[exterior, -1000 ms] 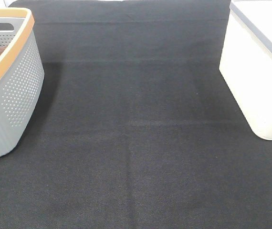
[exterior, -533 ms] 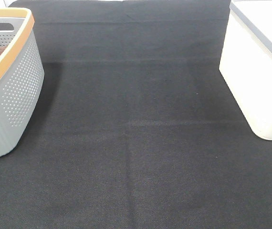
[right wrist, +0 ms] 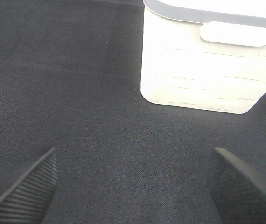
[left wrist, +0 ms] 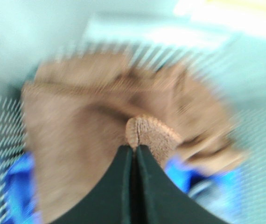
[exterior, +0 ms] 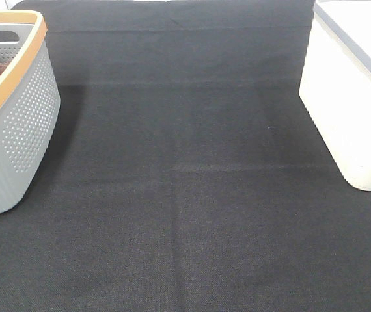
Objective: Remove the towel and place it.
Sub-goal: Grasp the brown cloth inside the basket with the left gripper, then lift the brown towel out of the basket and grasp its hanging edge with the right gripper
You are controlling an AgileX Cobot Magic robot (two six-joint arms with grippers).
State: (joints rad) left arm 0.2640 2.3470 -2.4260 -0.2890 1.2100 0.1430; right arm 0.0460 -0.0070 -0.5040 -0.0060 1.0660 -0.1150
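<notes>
**Basket and bin, a table apart.** On my left, a grey perforated basket (exterior: 23,130) with a tan rim (exterior: 30,52) stands at the edge of the black fabric-covered table (exterior: 185,195). Well apart from it, on my right, sits a white plastic bin (exterior: 351,117) under a grey-edged lid (exterior: 368,26). The bin has a moulded oval handle (right wrist: 237,34) on its end wall, with faint horizontal ribs below. A wide stretch of dark weave lies between the two. Inside the basket, badly blurred, something bright blue (left wrist: 18,186) shows low against the dotted wall.
</notes>
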